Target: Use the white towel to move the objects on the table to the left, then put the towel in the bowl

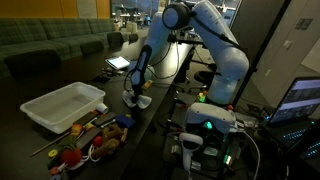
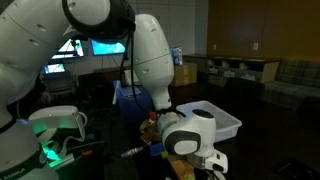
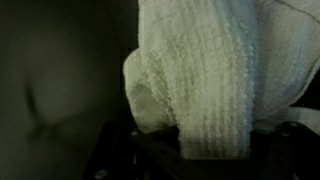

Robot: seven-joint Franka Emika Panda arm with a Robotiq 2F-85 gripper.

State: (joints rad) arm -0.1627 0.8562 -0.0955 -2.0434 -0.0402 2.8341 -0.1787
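Dark table (image 1: 100, 80): gripper (image 1: 135, 94) clamps white towel (image 3: 200, 80); scattered toys (image 1: 95, 140) near white bin (image 1: 62, 104).

We find the white rectangular plastic bin (image 1: 62, 105) (image 2: 215, 120) in both exterior views: 9 o'clock from afar, 4 o'clock from close behind the white robot arm (image 2: 150, 50). Our wrist view hugs a white waffle-weave towel (image 3: 200, 70).

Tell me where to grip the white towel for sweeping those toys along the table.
Pinch the thick bunched fold on top of the white towel, coming straight down. It's crumpled in a soft heap on the table, so that ridge fits the pincer, which seems closed on it, leaving lower cloth free to push.
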